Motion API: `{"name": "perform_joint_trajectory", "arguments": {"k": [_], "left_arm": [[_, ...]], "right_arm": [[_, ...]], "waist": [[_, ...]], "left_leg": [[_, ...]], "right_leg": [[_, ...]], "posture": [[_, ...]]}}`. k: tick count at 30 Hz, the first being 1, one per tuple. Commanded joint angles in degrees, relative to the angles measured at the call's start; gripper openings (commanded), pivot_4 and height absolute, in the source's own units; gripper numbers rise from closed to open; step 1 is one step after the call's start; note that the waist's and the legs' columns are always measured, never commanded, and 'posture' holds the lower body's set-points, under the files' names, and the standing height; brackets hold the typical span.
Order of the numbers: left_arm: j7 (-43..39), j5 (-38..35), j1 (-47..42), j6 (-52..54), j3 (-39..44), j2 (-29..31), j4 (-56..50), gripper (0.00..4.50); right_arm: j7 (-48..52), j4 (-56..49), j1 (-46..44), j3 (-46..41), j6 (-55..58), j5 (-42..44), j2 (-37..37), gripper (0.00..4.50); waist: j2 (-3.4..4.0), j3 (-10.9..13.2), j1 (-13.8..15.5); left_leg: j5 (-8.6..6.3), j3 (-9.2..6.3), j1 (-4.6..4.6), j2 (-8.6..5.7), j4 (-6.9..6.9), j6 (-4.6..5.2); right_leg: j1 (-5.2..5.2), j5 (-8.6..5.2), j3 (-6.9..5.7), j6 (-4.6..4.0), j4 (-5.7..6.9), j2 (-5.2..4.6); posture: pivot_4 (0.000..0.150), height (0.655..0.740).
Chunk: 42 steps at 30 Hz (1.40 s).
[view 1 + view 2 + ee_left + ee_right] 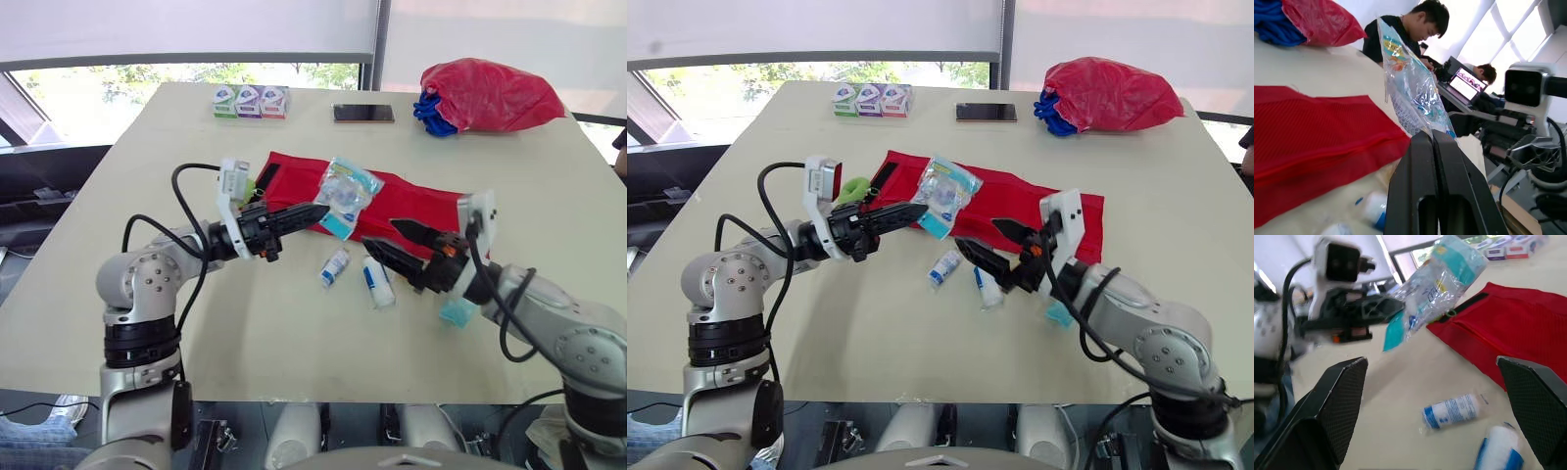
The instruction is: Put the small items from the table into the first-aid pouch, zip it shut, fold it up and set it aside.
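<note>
Left eye view: packing hardly begun.
On the desk point(294, 333) the red pouch point(416, 201) lies flat, mid-far; left fingers point(294, 215) pinch a packet point(345, 191) above its left end; right fingers point(392, 259), spread, hover by two loose rolls point(334, 266) nearer.

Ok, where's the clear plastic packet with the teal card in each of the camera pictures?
Left eye view: clear plastic packet mid-picture, over the red mesh pouch, pinched by the left fingers.
Right eye view: same, slightly left of centre.
Left wrist view: standing up from the shut fingers.
Right wrist view: held aloft beside the pouch's zip end.
Shared landmark: the red pouch.
</note>
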Motion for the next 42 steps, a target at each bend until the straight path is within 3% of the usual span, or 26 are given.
{"name": "perform_joint_trajectory", "arguments": {"k": [1, 7, 15, 18, 24, 26, 36, 37, 38, 40, 42], "left_arm": [[2.0, -2.2, -1.2, -0.6, -0.2, -0.7, -2.2, 0.02], [2.4, -2.1, -2.0, -2.4, -1.7, -1.5, -0.7, 0.02], [2.0, -2.2, -1.7, -3.9, -3.0, -2.0, -0.4, 0.02], [2.0, -2.3, -1.5, -4.4, -3.4, -2.2, -0.6, 0.0], [2.4, -2.2, -1.7, -5.5, -3.9, -2.6, 0.1, 0.0], [2.5, -2.2, -1.6, -5.7, -4.1, -2.7, 0.2, 0.0], [2.5, -0.7, -1.5, -6.2, -4.2, -1.0, 1.8, 0.0], [2.6, -0.1, -1.8, -6.9, -3.9, -0.6, 2.5, 0.57], [2.6, 1.4, -2.3, -8.5, -3.7, 0.3, 3.7, 0.82], [2.4, 6.3, -3.2, -13.9, -3.9, 2.2, 7.1, 2.02], [1.4, 13.6, -3.9, -22.0, -5.6, 5.0, 11.9, 2.74]], "right_arm": [[-8.3, 0.8, -2.9, -0.7, -1.5, 10.4, 2.0, 4.5], [-15.9, 2.2, -5.3, 0.7, -4.7, 17.5, 4.6, 4.5], [-18.7, 3.4, -6.4, 2.7, -6.7, 16.7, 6.3, 4.5], [-18.8, 3.4, -6.3, 2.9, -7.0, 16.5, 6.1, 3.73], [-18.3, 3.6, -6.3, 3.0, -7.7, 15.2, 5.9, 0.69], [-18.2, 3.6, -6.1, 3.0, -7.8, 14.8, 5.9, 0.03], [-17.5, 3.5, -4.6, 1.1, -7.9, 14.3, 4.1, 0.02], [-17.0, 3.4, -4.2, 0.5, -7.8, 14.2, 3.3, 0.02], [-16.0, 3.2, -3.6, -0.4, -7.7, 13.5, 2.1, 0.02], [-13.7, 2.3, -2.0, -2.0, -7.6, 12.4, -0.6, 0.02], [-11.7, 0.9, 0.4, -3.7, -7.3, 12.1, -3.3, 0.02]], "waist": [[0.0, 0.0, 0.1], [-0.01, 0.0, 0.1], [0.0, 0.0, 0.1], [0.0, 0.0, 0.0], [0.0, 0.0, 0.0], [0.0, 0.0, 0.0], [0.0, 0.0, 0.0], [0.0, 0.0, 0.0], [0.0, 0.0, 0.1], [0.0, 0.0, 0.1], [0.01, 0.0, 0.3]], "left_leg": [[0.0, 0.01, 0.0, 0.0, 0.0, 0.0], [-0.02, 0.06, -0.04, -0.14, 0.01, 0.06], [-0.12, 0.05, -0.03, -0.08, 0.0, 0.25], [-0.12, 0.05, -0.04, -0.07, 0.0, 0.24], [-0.13, 0.05, -0.04, 0.0, 0.0, 0.26], [-0.13, 0.06, -0.03, 0.01, 0.0, 0.26], [-0.15, 0.06, -0.05, 0.01, -0.01, 0.3], [-0.16, 0.06, -0.05, 0.01, -0.01, 0.3], [-0.16, 0.06, -0.04, 0.01, -0.01, 0.31], [-0.16, 0.06, -0.06, 0.0, -0.02, 0.32], [-0.16, 0.08, -0.05, 0.01, -0.04, 0.32]], "right_leg": [[0.0, 0.0, 0.0, 0.0, 0.0, 0.03], [-0.01, 0.0, 0.1, 0.02, -0.04, 0.15], [-0.03, -0.01, 0.64, 0.02, -0.03, 0.54], [-0.03, -0.01, 0.87, 0.02, -0.05, 0.69], [-0.05, -0.15, 1.21, -0.21, -0.05, 0.89], [-0.05, -0.15, 1.26, -0.21, -0.05, 0.89], [-0.06, -0.15, 1.35, -0.21, -0.06, 0.91], [-0.06, -0.15, 1.36, -0.21, -0.06, 0.91], [-0.05, -0.15, 1.36, -0.21, -0.06, 0.91], [-0.07, -0.16, 1.34, -0.21, -0.07, 0.94], [-0.08, -0.16, 1.35, -0.21, -0.08, 0.99]], "posture": [[0.15, 0.74], [0.15, 0.74], [0.15, 0.74], [0.15, 0.74], [0.15, 0.74], [0.15, 0.74], [0.15, 0.74], [0.15, 0.74], [0.15, 0.74], [0.15, 0.74], [0.15, 0.74]]}}
